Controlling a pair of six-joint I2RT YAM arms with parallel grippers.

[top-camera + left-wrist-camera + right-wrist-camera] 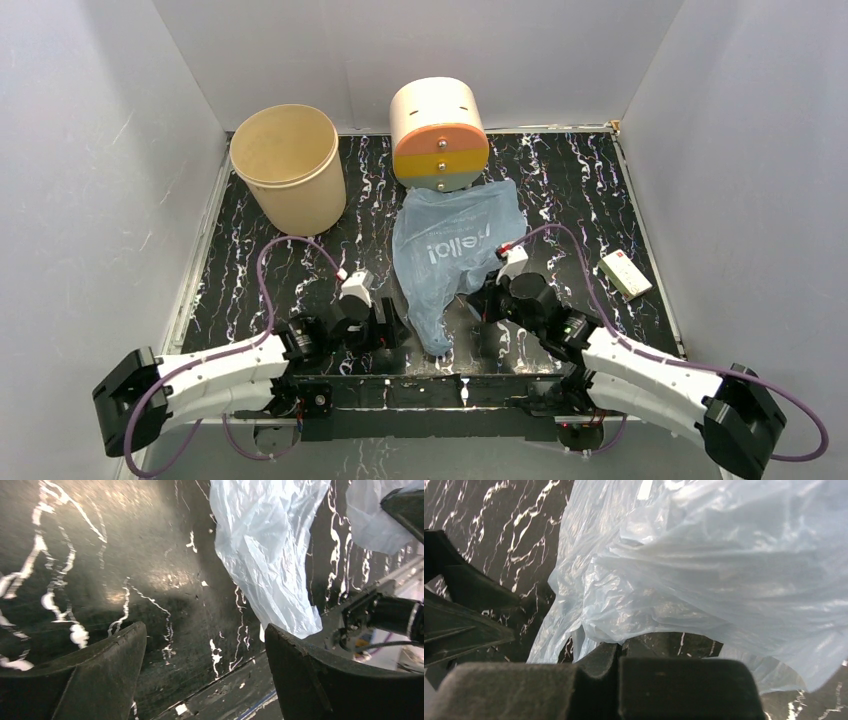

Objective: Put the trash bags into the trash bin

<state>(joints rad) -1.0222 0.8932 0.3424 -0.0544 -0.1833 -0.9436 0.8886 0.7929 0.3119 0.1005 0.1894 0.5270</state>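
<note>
The trash bag, a pale-blue crinkly film with white lettering, lies spread on the black marbled table, its narrow end trailing toward the near edge. My right gripper is at the bag's right near edge. In the right wrist view its jaws are shut, with a fold of the film pinched at their tips. My left gripper stands open just left of the bag's narrow end, nothing between its fingers. The beige trash bin stands upright at the back left, mouth up.
A cream cylinder with an orange-yellow front and knobs lies behind the bag, touching its far edge. A small white box sits at the right. White walls close in the table on three sides. The near table edge runs under the left gripper.
</note>
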